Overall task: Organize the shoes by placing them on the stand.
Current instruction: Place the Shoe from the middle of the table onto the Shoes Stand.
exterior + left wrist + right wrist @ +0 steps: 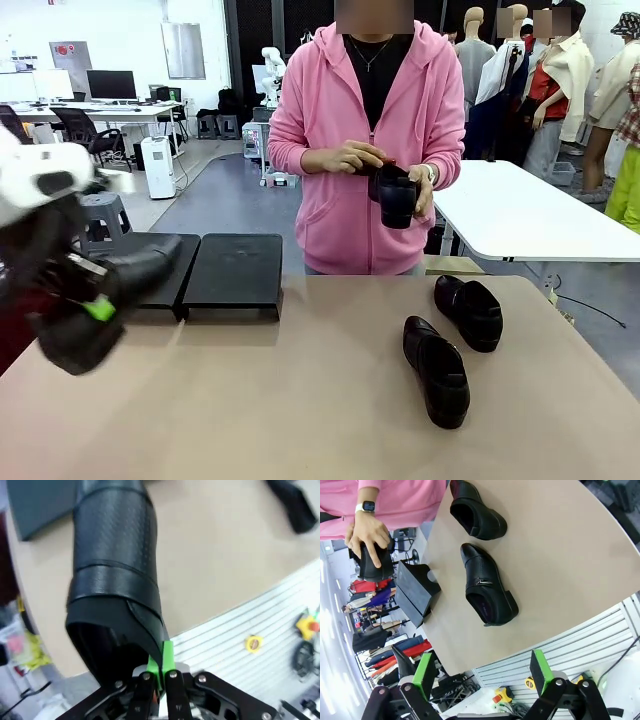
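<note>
Black glossy leather slip-on loafer is at the left edge of the front view, clamped by its heel rim in the left gripper. The jaws are narrow, with the green pads pinching the collar. Its toe points at the low black flat-topped stand at the counter's far left; can't tell if the toe touches the stand. The stand reads as two black blocks side by side; the left block is partly hidden behind the held shoe. Two like shoes lie on the beige counter in the lower right of the front view: the near loafer and the far loafer. They are just beside each other, soles down, well apart from the stand. A fourth loafer is off the counter at top centre, held in the person's hands. The person wears a pink hoodie and stands at the far side. In the right wrist view the right gripper has its jaws spread wide with nothing between them, above the counter's near edge.
</note>
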`<state>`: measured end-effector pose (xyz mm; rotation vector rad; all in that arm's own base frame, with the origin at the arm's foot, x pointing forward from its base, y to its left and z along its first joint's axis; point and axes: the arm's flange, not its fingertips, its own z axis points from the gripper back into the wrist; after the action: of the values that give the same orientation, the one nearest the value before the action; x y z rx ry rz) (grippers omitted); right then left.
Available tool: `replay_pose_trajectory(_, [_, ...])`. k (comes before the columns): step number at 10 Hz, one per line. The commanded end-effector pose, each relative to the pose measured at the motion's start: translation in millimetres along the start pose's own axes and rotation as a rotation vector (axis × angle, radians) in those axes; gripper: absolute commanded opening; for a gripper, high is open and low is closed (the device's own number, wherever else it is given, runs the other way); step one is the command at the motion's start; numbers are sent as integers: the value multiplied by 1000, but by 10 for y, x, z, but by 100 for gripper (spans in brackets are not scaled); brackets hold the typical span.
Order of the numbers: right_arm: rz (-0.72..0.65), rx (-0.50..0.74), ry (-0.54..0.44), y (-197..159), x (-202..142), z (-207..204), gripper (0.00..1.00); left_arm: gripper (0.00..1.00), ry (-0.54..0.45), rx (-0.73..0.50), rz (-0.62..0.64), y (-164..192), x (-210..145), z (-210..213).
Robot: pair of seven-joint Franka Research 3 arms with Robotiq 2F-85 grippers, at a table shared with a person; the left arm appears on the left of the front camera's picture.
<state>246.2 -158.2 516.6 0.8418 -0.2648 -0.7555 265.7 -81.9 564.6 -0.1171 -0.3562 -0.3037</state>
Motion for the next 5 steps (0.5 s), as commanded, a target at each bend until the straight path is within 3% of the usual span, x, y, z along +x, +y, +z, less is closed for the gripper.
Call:
replay_pose_trajectory(1, [-17, 16, 1, 39, -9, 23, 100, 0, 1, -54, 202, 361, -212, -161])
replay_pose_trajectory(2, [-17, 16, 1, 39, -9, 23, 100, 0, 0, 0, 0, 0, 0, 0])
replay_pose_trajectory(4, [-17, 16, 1, 39, -9, 23, 100, 0, 0, 0, 0, 0, 0, 0])
replay_pose_trajectory(5, [-17, 16, 1, 39, -9, 23, 100, 0, 9, 5, 64, 258, -33, 1])
